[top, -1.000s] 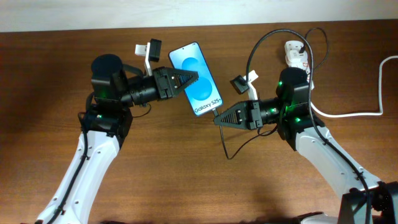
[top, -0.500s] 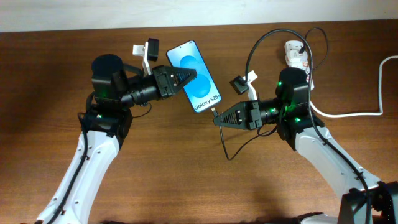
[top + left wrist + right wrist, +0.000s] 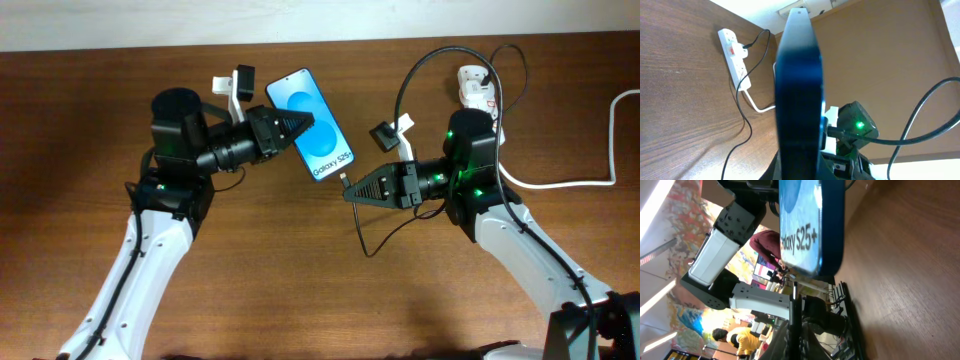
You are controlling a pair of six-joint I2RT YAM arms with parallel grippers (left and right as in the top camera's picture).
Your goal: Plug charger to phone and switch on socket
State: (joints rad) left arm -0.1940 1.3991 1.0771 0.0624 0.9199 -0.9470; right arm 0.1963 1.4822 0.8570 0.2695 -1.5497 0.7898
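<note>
My left gripper [image 3: 303,123] is shut on the phone [image 3: 312,125], holding it above the table with its blue screen facing up and its lower end toward the right arm. In the left wrist view the phone [image 3: 799,90] shows edge-on between the fingers of my left gripper [image 3: 799,172]. My right gripper [image 3: 349,196] is shut on the charger [image 3: 346,184], its silver connector tip just below the phone's lower edge. In the right wrist view the charger [image 3: 795,297] points up at the phone [image 3: 807,220] from my right gripper [image 3: 796,330]. The socket [image 3: 478,88] lies at the back right with the black cable running to it.
A thick white cord [image 3: 560,183] runs from the socket to the table's right edge. The charger's slack cable loops on the wood [image 3: 366,250] in front of the right arm. The socket [image 3: 735,57] carries a black plug beside a red switch.
The left gripper has nudged the phone slightly up and to the left. The right gripper and the charger tip have stayed in place.
</note>
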